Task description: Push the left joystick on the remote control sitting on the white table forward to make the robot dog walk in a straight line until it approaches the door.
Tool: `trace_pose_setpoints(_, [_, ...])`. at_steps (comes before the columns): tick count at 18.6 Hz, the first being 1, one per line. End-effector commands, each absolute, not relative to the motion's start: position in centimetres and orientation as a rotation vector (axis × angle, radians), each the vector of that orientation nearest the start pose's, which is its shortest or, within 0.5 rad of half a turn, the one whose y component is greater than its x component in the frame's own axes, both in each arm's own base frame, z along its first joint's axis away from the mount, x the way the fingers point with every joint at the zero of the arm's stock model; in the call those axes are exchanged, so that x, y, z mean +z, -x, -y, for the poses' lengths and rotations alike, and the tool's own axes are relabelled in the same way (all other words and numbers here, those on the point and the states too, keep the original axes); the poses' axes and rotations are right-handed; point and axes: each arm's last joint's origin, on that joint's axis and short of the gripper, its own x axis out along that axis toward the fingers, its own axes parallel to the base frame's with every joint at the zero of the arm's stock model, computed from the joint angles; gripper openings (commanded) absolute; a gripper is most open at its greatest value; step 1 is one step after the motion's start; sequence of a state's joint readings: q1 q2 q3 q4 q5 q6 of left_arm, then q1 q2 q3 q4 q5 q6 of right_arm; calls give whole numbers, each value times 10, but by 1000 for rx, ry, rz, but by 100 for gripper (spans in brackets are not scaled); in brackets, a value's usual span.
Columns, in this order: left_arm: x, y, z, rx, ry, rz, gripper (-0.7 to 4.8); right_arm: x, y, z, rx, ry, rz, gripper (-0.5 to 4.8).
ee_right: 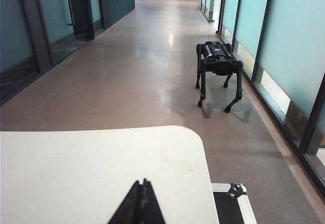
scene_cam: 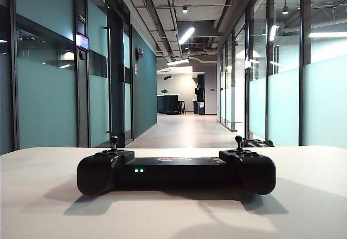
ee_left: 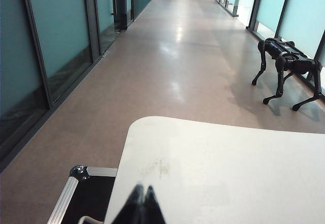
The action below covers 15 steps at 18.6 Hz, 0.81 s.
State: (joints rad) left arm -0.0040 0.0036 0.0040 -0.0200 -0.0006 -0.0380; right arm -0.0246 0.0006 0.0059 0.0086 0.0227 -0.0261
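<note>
Resting closed and empty, left gripper (ee_left: 142,203) and right gripper (ee_right: 142,201) hang back; left joystick (scene_cam: 114,140) sits at nine o'clock on the remote control (scene_cam: 176,171), nearer the left arm.

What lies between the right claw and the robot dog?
In the right wrist view, only bare white table and then bare floor lie between the shut right claw and the robot dog.

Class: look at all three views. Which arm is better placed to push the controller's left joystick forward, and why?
Probably the left. The left joystick rises from the remote control's left end, the left arm's side. Both the left gripper and right gripper are shut over the white table, touching nothing.
</note>
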Motion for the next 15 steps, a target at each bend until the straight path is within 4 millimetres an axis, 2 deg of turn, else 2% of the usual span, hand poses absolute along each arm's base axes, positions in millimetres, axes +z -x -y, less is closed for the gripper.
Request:
trace_pose_setpoints(1, [165, -98, 0, -3, -10, -6, -5, 166, -97, 3, -48, 27, 23, -1])
trace_pose_setpoints(8, [167, -97, 0, -3, -17, 10, -5, 169, -97, 3, -48, 27, 47, -1])
trace_pose_setpoints(11, [187, -94, 0, -12, 128, 91, -5, 191, -92, 4, -73, -48, 95, -2])
trace_pose_setpoints(15, [214, -88, 1, -43, 156, 122, -5, 224, -82, 3, -68, -56, 147, -3])
